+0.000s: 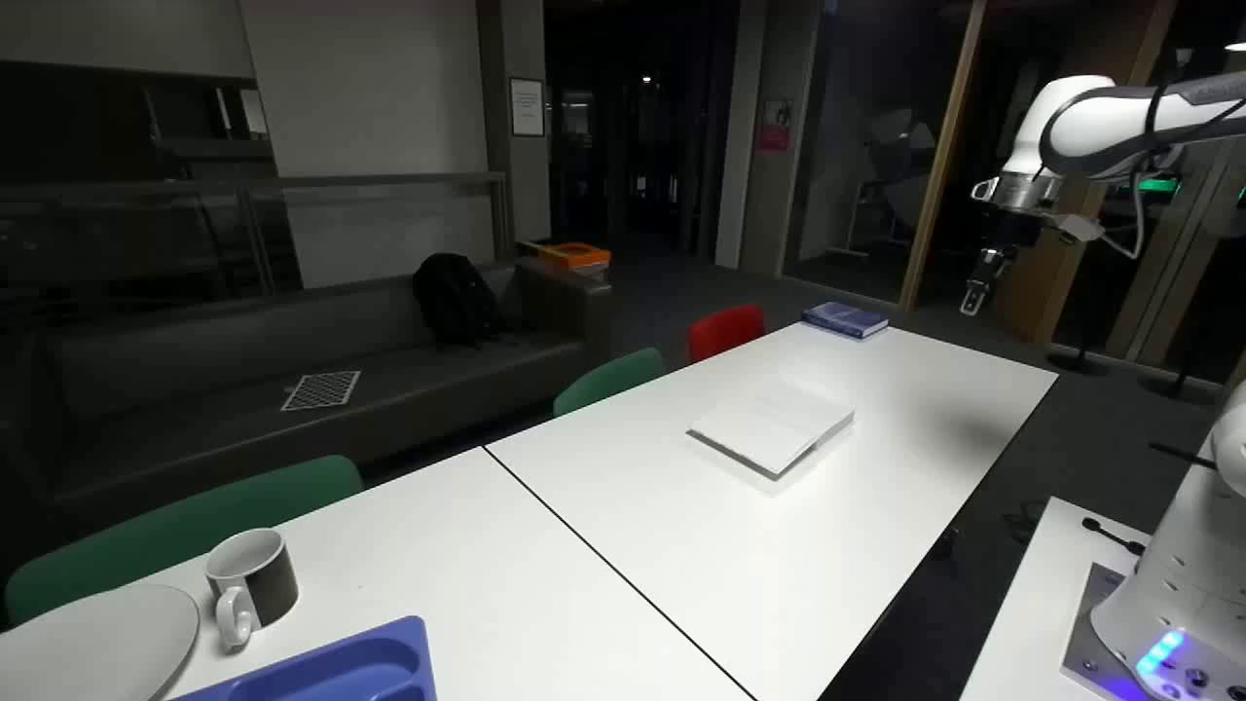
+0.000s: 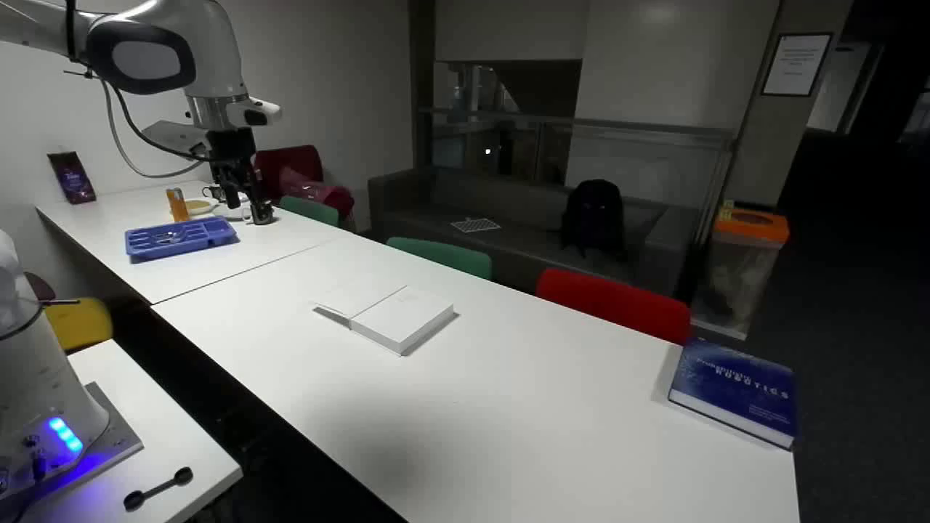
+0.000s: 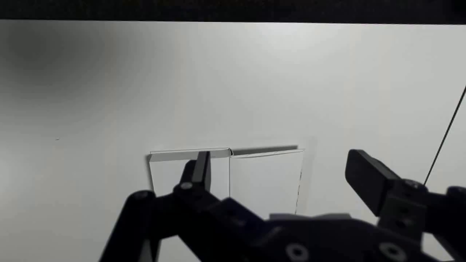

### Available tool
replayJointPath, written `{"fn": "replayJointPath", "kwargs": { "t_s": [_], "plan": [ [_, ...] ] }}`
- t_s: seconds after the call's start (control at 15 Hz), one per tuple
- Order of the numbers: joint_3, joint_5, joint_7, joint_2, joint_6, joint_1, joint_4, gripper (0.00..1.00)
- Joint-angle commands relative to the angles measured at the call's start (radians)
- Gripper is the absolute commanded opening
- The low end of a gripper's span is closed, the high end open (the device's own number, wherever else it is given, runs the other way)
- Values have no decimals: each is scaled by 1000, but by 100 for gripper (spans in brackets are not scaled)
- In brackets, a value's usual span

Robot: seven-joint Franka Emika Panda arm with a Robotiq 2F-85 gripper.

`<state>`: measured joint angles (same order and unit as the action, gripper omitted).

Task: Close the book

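One open book (image 2: 392, 316); one gripper (image 3: 277, 163)

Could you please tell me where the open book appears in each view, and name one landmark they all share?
In an exterior view: the book lies right of and below centre.
In an exterior view: the book lies slightly left of and below centre.
In the wrist view: the book is in the lower middle, partly hidden by the gripper.
Shared landmark: the table seam, a dark line in all three views.
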<state>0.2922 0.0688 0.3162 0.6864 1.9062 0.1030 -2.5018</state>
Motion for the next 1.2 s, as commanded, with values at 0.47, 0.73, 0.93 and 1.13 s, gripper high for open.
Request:
{"fn": "replayJointPath", "kwargs": {
  "t_s": [0.47, 0.73, 0.93, 1.13],
  "plan": [
    [-10, -53, 58, -45, 41, -48, -28, 100],
    [-4, -137, 203, -112, 66, -141, -50, 100],
    [2, -191, 338, -181, 26, -194, -27, 100],
    [-36, -184, 306, -178, 35, -159, -44, 100]
  ]
}}
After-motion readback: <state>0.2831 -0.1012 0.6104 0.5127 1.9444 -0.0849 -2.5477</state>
